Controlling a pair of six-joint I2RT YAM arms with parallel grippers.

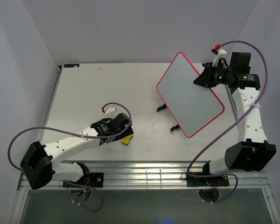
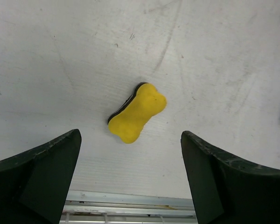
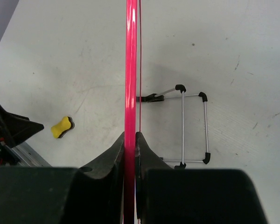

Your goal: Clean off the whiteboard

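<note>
Top view: the whiteboard [image 1: 189, 93] occupies the upper right of the frame. It is a pink-framed rectangle with rounded corners, turned diagonally, and its pale face shows no visible marks. Two black feet of a wire stand [image 1: 162, 108] project from its lower-left edge onto the desk [image 1: 107, 84]. The right arm [image 1: 249, 116] reaches up the right side of the frame, and the right jaws meet the board at its upper-right edge. The left arm [image 1: 70, 144] lies low at lower left, with a yellow sponge [image 1: 126, 139] on the desk just beyond its tip.

Left wrist view: the left jaws stand wide apart at the lower left and lower right corners and hold nothing. The bone-shaped sponge [image 2: 137, 112], with a dark underside, lies flat on the desk at centre frame, clear of both fingers.

Right wrist view: the whiteboard [image 3: 130, 70] is seen edge-on as a vertical pink line through the centre. The right jaws are closed on this frame edge at lower centre. The wire stand [image 3: 193, 126] rests on the desk right of the edge, and the sponge [image 3: 62, 127] lies well apart at centre left.
</note>
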